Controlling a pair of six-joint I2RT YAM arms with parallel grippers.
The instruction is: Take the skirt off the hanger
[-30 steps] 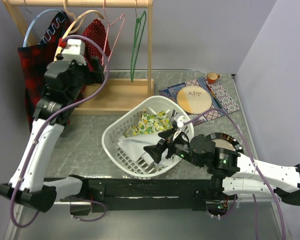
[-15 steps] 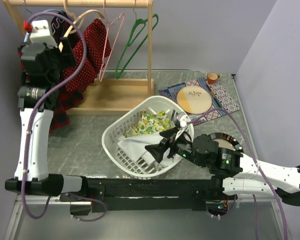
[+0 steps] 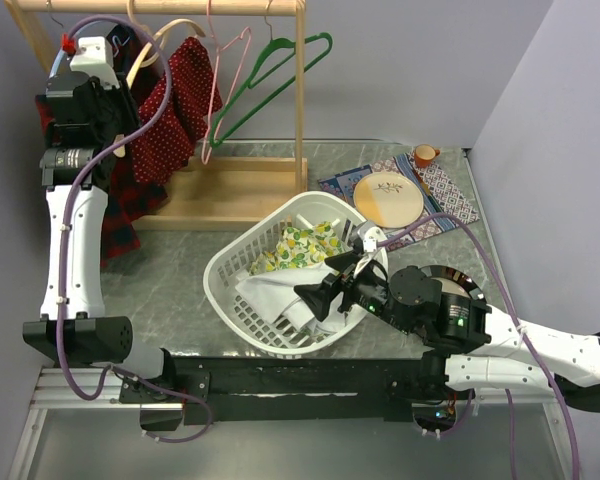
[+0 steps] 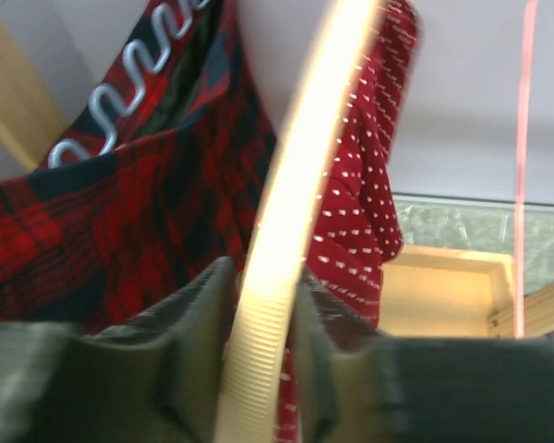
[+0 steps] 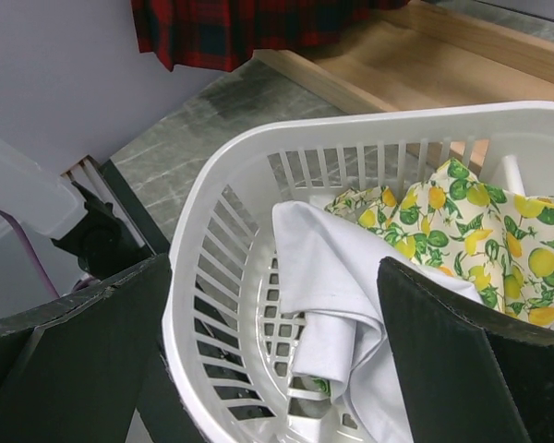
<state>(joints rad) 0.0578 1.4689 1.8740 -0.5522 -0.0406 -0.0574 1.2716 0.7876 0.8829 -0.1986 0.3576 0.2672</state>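
Note:
A red skirt with white dots (image 3: pixel 175 110) (image 4: pixel 360 212) hangs from a cream hanger (image 3: pixel 165 35) (image 4: pixel 295 185) on the wooden rail. My left gripper (image 3: pixel 128 78) (image 4: pixel 263 314) is raised to the rail's left end and is shut on the ribbed arm of that cream hanger. Just behind the dotted skirt hangs a dark red plaid garment (image 3: pixel 120 215) (image 4: pixel 120 231) on a pale blue hanger. My right gripper (image 3: pixel 315 295) (image 5: pixel 277 351) hovers open over the white basket (image 3: pixel 225 265) (image 5: pixel 194 231), holding nothing.
A pink hanger (image 3: pixel 225 80) and a green hanger (image 3: pixel 270 85) swing tilted on the wooden rack (image 3: pixel 300 100). The basket holds a white cloth (image 5: pixel 332 277) and a lemon-print cloth (image 3: pixel 300 245). A round plate (image 3: pixel 388 198) on a patterned mat and a small cup (image 3: pixel 425 154) lie at the back right.
My left arm swung left and back and its jaws closed on the cream hanger. The plaid garment swung to the right and the green hanger turned. The right arm barely moved.

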